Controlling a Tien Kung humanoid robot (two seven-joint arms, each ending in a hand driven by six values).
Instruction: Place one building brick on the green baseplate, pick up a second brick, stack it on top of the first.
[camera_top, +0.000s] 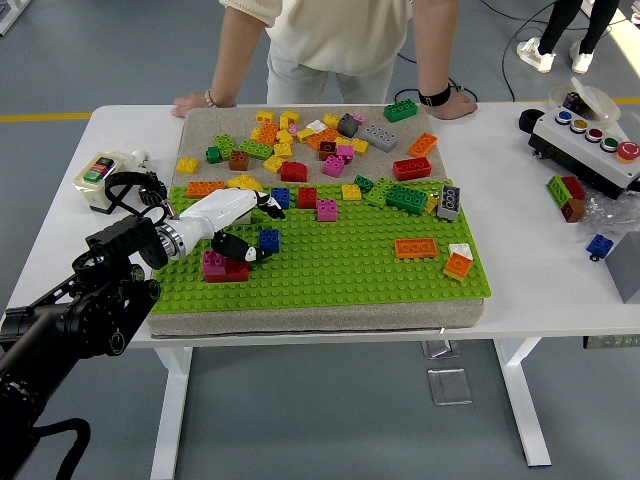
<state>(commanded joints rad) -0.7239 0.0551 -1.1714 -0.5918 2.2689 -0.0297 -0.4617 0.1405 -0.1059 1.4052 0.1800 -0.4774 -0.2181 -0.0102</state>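
Note:
The green baseplate (340, 265) lies on a grey mat in the middle of the table. At its left end a pink brick sits on top of a red brick (224, 267). A small blue brick (268, 240) stands on the plate just right of them. My left hand (254, 226), white with dark fingertips, hovers over this corner. Its fingers (266, 203) are spread above the blue brick and its thumb (238, 248) is low, beside the pink brick. It holds nothing. My right arm is out of view.
Several loose bricks (320, 140) cover the mat behind the plate. An orange brick (415, 247) and an orange-white one (458, 263) sit at the plate's right. A button box (100, 178) is at left and a control box (585, 140) at right. A person's hands (192, 103) rest on the far edge.

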